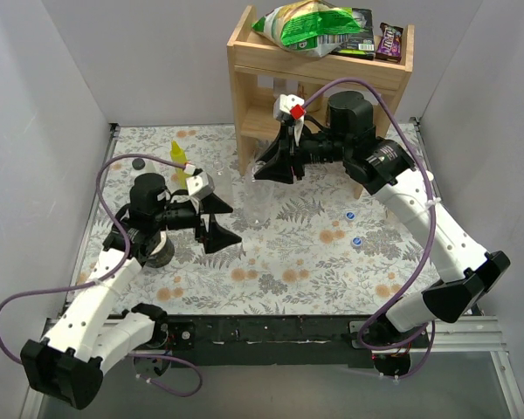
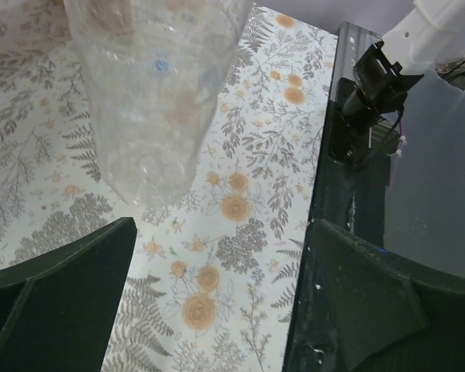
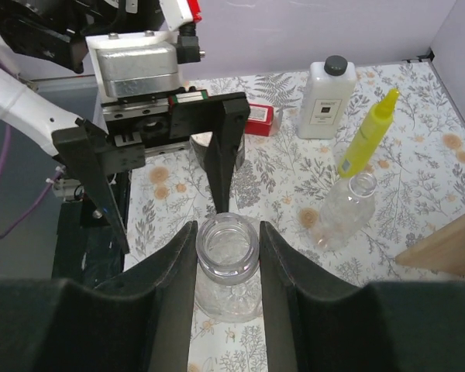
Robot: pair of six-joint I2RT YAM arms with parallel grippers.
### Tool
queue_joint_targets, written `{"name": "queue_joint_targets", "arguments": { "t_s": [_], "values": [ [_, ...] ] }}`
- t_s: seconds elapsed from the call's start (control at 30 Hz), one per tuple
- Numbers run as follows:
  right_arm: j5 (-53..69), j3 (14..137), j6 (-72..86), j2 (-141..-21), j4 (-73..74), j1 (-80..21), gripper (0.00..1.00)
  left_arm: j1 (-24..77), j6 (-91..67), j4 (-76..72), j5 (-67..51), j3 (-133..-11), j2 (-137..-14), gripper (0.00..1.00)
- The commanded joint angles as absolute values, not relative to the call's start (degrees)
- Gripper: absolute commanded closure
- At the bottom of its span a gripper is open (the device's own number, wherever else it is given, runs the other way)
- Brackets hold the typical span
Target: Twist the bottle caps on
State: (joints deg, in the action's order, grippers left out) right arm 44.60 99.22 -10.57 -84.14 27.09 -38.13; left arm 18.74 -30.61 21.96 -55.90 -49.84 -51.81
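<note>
While the right pincer (image 3: 227,232) clenches the open neck of the clear bottle (image 3: 227,294) in the middle of the surface (image 1: 288,262), the released left pincer (image 1: 230,223) probably is about to grasp its body.

Plain white walls (image 1: 44,105) close in 3 sides of a fern-and-flower-patterned table (image 1: 297,262), with a light wooden shelf unit (image 1: 249,78) at the back holding snack packets (image 1: 319,26).

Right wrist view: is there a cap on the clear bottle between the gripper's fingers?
No, the clear bottle in the right gripper shows an open mouth with no cap on it.
</note>
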Motion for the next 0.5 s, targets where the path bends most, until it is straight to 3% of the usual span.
{"name": "queue_joint_targets", "arguments": {
  "t_s": [0.0,0.47],
  "values": [
    [46.93,100.55,-10.2,-83.76,28.21,-38.06,0.99,21.79,-31.46,10.57,-50.72,-49.74,-55.71,0.02],
    [52.91,101.51,-2.82,-85.34,20.57,-38.32,0.99,29.0,-32.6,1.68,-50.27,-47.72,-63.1,0.02]
  ]
}}
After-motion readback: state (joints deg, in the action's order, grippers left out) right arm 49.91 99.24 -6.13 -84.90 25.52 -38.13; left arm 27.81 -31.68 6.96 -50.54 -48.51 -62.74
